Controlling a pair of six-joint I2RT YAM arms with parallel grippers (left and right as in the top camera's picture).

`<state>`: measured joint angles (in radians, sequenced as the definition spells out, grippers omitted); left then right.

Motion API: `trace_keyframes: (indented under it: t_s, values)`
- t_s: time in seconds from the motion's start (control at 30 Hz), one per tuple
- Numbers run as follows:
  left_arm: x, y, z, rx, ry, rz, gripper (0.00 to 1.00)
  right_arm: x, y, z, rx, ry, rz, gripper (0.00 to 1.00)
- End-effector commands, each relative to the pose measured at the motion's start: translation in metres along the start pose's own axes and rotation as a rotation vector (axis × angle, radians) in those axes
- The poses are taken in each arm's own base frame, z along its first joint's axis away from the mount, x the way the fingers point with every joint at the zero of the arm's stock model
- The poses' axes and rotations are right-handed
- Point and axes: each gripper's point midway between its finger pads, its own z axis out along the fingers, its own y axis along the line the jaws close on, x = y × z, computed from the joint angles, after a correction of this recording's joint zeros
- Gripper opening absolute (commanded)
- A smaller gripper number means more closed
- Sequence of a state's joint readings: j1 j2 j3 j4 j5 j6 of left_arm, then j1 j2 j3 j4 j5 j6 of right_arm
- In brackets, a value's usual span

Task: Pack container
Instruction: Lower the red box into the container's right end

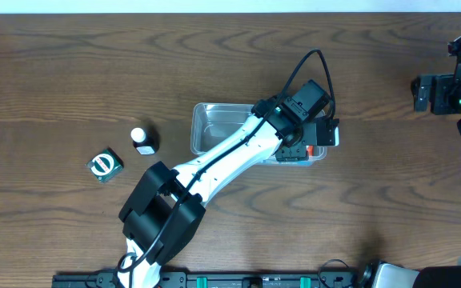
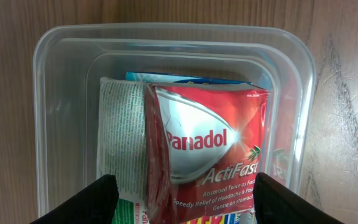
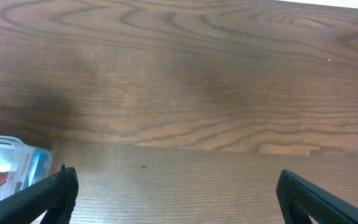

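The container [image 2: 166,31] sits near the middle of the counter [image 3: 197,93], and the left gripper [image 2: 184,180] hangs right over its far end with its fingers spread wide, nothing pinched between them. Below it a red Panadol packet [image 2: 210,143] lies inside the tub, resting on a white packet with fine print [image 2: 120,137], with a blue edge [image 2: 185,78] peeking out behind. The red one is a bit askew and creased along its left side, but it looks to be down among the others rather than hanging from anything.

So I'd judge this as the start of a grasp. The thing to get right is the exit: come straight up until the fingertips are above the rim before swinging anywhere, since the tub is light clear plastic and a sideways nudge could slide it.

Two things are left outside on the counter, well to the left of the tub — a small bottle with a white cap [image 1: 142,139] and a green packet [image 1: 105,164] just beside it. The bottle looks likely to roll if tipped, so a square, upright approach would suit it.

The right gripper [image 3: 176,177] is parked off at the far side — fingers apart, over bare wood, only a corner of the tub in its view.
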<state>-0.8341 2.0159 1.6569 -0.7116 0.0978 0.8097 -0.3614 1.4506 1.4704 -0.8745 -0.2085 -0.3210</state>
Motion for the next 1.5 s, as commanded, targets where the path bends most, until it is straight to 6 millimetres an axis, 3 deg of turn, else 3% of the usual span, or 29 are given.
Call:
trace_keyframes:
  t_s: [0.0,0.2,0.27,0.33,0.43,0.5,0.93,1.3,1.47]
  values:
    - [0.003,-0.006,0.004,0.018,0.008,0.004,0.71,-0.001,-0.004,-0.002,0.005,-0.005,0.021,0.99]
    - [-0.004,0.003,0.004,-0.018,-0.017,0.005,0.70,-0.001,-0.004,-0.002,0.005,-0.005,0.021,0.99]
    - [-0.007,0.005,0.003,-0.029,-0.029,0.005,0.62,-0.001,-0.004,-0.002,0.005,-0.005,0.021,0.99]
    - [-0.008,0.007,0.003,-0.034,-0.034,0.006,0.50,-0.001,-0.004,-0.002,0.005,-0.005,0.021,0.99]
    - [-0.007,0.007,0.003,-0.035,-0.032,0.005,0.20,-0.001,-0.004,-0.002,0.005,-0.005,0.021,0.99]
    - [-0.007,0.007,0.003,-0.035,-0.032,0.005,0.06,-0.001,-0.004,-0.002,0.005,-0.005,0.021,0.99]
    - [-0.005,0.003,0.005,-0.018,-0.022,-0.086,0.06,-0.001,-0.004,-0.002,0.005,-0.005,0.021,0.99]
    - [0.014,-0.013,0.044,0.051,0.058,-0.090,0.06,-0.001,-0.004,-0.002,0.005,-0.005,0.021,0.99]
    - [0.017,-0.015,0.050,0.058,0.069,-0.090,0.06,-0.001,-0.004,-0.002,0.005,-0.005,0.021,0.99]
